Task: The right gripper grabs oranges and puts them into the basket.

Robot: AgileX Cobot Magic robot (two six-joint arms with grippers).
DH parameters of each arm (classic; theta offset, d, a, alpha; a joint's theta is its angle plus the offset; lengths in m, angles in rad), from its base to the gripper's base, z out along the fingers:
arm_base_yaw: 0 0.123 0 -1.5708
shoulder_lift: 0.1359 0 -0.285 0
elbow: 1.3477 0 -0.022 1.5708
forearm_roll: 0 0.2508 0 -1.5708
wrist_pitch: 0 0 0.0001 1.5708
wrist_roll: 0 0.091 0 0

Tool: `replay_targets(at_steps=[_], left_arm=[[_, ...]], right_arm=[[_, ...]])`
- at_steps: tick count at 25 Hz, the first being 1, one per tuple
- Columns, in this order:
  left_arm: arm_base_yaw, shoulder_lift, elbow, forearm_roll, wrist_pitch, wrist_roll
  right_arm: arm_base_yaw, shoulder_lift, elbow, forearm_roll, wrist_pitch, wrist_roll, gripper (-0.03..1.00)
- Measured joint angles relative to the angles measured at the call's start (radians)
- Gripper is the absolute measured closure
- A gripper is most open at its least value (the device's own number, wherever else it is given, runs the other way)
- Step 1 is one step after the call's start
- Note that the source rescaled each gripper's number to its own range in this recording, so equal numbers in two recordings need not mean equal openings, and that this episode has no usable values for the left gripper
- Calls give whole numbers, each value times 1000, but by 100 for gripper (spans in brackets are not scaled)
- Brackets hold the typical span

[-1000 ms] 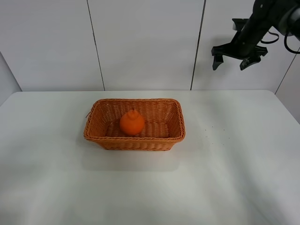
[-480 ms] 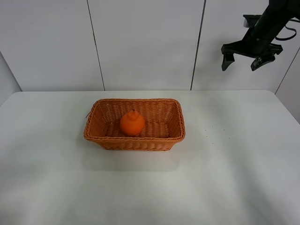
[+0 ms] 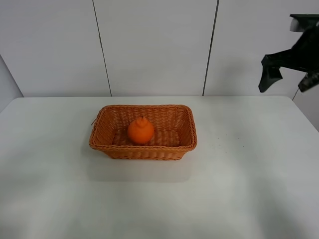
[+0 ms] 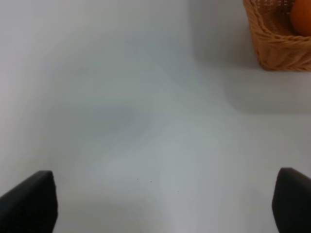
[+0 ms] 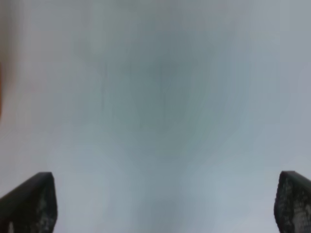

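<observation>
The orange [image 3: 140, 130] sits upright inside the wicker basket [image 3: 109, 144] in the middle of the white table. My right gripper [image 3: 289, 82] hangs open and empty high above the table's far right corner, well away from the basket. In the right wrist view its two fingertips [image 5: 29, 201] stand wide apart over blurred white surface. My left gripper [image 4: 165, 204] is open and empty over bare table; a corner of the basket [image 4: 274, 46] with the orange [image 4: 301, 17] shows in its view. The left arm is out of the high view.
The white table [image 3: 239, 189] stretches around the basket on all sides. A white panelled wall [image 3: 154, 45] stands behind its far edge.
My right gripper has moved to the right and a little up, away from the basket, staying open. The orange and the basket have not moved.
</observation>
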Motion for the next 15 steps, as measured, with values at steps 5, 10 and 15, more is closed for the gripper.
replay_targets(at_steps=[5, 10, 15], left_arm=[[0, 0, 0, 0, 0, 0], [0, 0, 0, 0, 0, 0], [0, 0, 0, 0, 0, 0]], right_arm=[[0, -333, 373, -1, 1, 0, -1], [0, -656, 726, -4, -41, -3, -1], [0, -1012, 964, -19, -161, -4, -1]])
